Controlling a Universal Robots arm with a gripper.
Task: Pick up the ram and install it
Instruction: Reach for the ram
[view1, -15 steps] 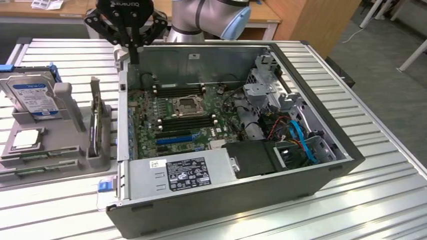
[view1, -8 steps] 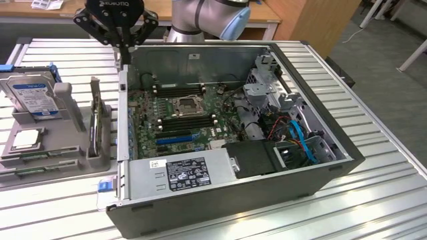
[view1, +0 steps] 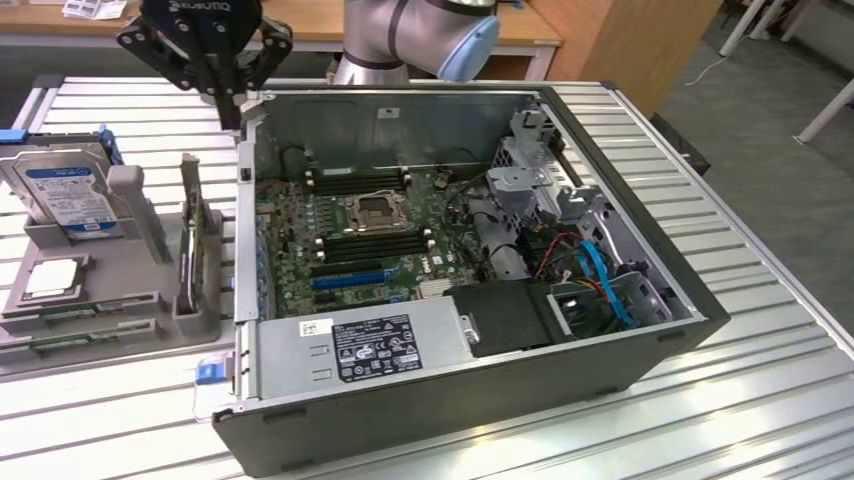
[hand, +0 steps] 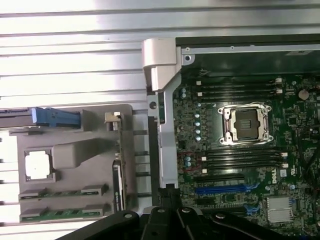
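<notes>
Slatted metal table (view1: 761, 300) carries it all. Open PC case (view1: 641, 370) lies on its side, motherboard (view1: 287, 250) facing up, grey power supply (view1: 374, 345) at the near end. Robot arm (view1: 414, 35) stands behind the case. Grey parts holder (view1: 134, 300) sits on the table just beside the case, on the exterior view's left. The gripper (view1: 238, 100) (hand: 168, 200) hangs above the case's far corner on that same side, over the case wall next to the holder. Jaws pressed together, nothing between them. In the holder: hard drive (view1: 60, 195) upright at the far end, square silver CPU (view1: 51, 278) flat in front of it, then the ram (view1: 67, 312) (hand: 62, 193), two green sticks standing on edge one behind the other in the nearest slots, well apart from the gripper. On the board, black memory slots (view1: 354, 180) flank the CPU socket (view1: 374, 210).
</notes>
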